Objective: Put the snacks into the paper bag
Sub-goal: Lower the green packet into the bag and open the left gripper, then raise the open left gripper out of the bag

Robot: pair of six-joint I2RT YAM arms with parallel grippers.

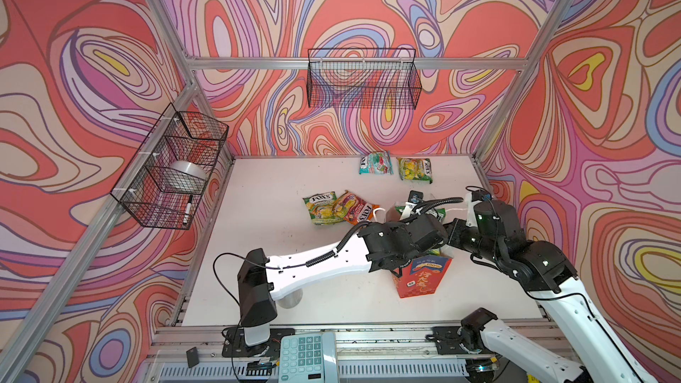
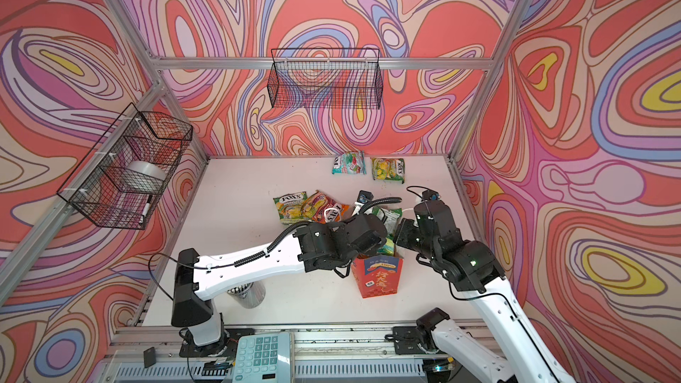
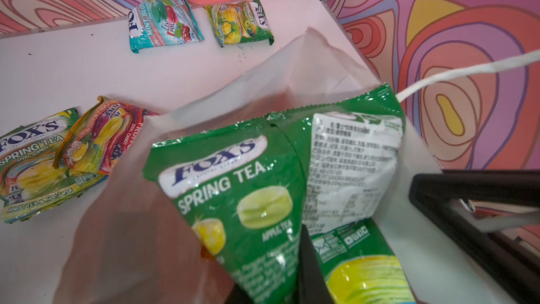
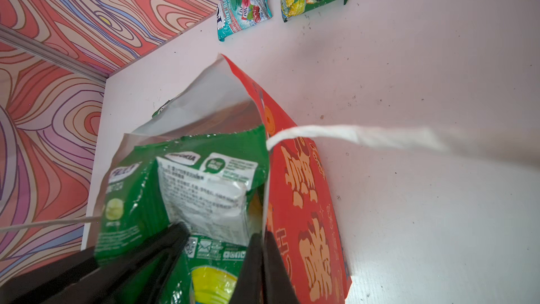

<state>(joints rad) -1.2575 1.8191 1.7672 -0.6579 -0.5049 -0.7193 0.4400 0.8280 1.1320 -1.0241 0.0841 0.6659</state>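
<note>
Pouches lie loose on the bench [image 1: 265,245] in both top views: a teal pouch [image 1: 376,162] and a green-yellow pouch [image 1: 414,170] by the far edge, and an overlapping pair [image 1: 337,208] mid-bench. The paper bag [image 1: 420,283] stands upright near the front edge, right of middle, mouth up, long axis vertical.

Left wrist view: the left gripper [image 3: 280,267], almost closed, pinches a Spring Tea pouch [image 3: 233,182] standing on end in the mouth, logo end uppermost. Likely best: drive it straight down the bag's axis, then release.

Right wrist view: the right gripper [image 4: 264,247], fully closed, clamps the bag's red wall, steadying the mouth.
</note>
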